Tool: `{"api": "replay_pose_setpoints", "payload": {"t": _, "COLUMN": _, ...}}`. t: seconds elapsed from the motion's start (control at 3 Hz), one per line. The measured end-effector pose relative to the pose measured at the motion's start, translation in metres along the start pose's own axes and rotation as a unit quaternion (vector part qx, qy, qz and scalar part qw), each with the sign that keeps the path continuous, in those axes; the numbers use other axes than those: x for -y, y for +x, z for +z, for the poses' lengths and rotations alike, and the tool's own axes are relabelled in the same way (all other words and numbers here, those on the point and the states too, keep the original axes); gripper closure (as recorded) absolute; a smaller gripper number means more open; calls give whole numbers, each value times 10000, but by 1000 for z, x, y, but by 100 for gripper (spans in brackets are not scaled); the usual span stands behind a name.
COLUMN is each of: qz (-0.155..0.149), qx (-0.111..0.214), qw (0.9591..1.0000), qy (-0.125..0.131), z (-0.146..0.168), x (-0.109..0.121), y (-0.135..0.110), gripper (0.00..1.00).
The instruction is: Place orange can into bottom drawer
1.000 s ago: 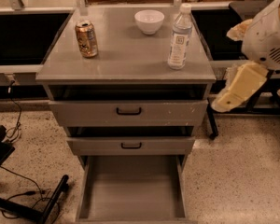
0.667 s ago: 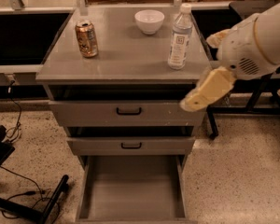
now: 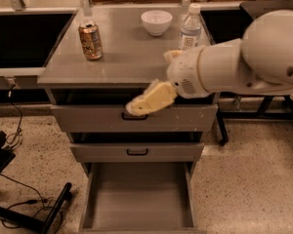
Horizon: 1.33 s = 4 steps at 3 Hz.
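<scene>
The orange can (image 3: 90, 41) stands upright on the left of the grey cabinet top (image 3: 122, 62). The bottom drawer (image 3: 139, 201) is pulled out below, showing a bare grey floor. My gripper (image 3: 149, 100) is pale yellow and hangs in front of the cabinet's front edge, over the top drawer's handle. It is right of and nearer than the can, and apart from it. My white arm (image 3: 244, 65) reaches in from the right.
A white bowl (image 3: 156, 22) and a clear water bottle (image 3: 190, 30) stand at the right of the cabinet top, the bottle partly behind my arm. Two shallower drawers (image 3: 136, 152) with black handles are shut. Black cables and a stand (image 3: 34, 208) lie on the floor left.
My arm has swung in from the right to the left, bringing the gripper from beside the cabinet to in front of its top drawer. The can, bottle and bowl have not moved.
</scene>
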<state>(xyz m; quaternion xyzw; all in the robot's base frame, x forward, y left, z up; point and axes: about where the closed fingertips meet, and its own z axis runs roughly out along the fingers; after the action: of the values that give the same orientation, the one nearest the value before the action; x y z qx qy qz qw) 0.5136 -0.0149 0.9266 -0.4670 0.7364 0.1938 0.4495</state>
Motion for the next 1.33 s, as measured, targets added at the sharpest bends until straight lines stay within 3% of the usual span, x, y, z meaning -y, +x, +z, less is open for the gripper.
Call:
{"api": "replay_pose_setpoints", "payload": {"t": 0.33, "qz": 1, "qx": 493, "qw": 9985, "qy": 243, "z": 45, "x": 17, "y": -21, "gripper": 0}}
{"api": "replay_pose_setpoints", "payload": {"t": 0.67, "qz": -189, "qx": 654, "qw": 9940, "qy": 856, "z": 65, "x": 47, "y": -47, "gripper": 0}}
{"api": "replay_pose_setpoints", "payload": {"t": 1.0, "qz": -73, "qx": 729, "qw": 9919, "qy": 1036, "z": 67, "x": 59, "y": -53, "gripper": 0}}
{"api": "replay_pose_setpoints", "payload": {"t": 1.33, "qz": -114, "qx": 934, "qw": 9905, "qy": 999, "z": 72, "x": 65, "y": -56, "gripper": 0}}
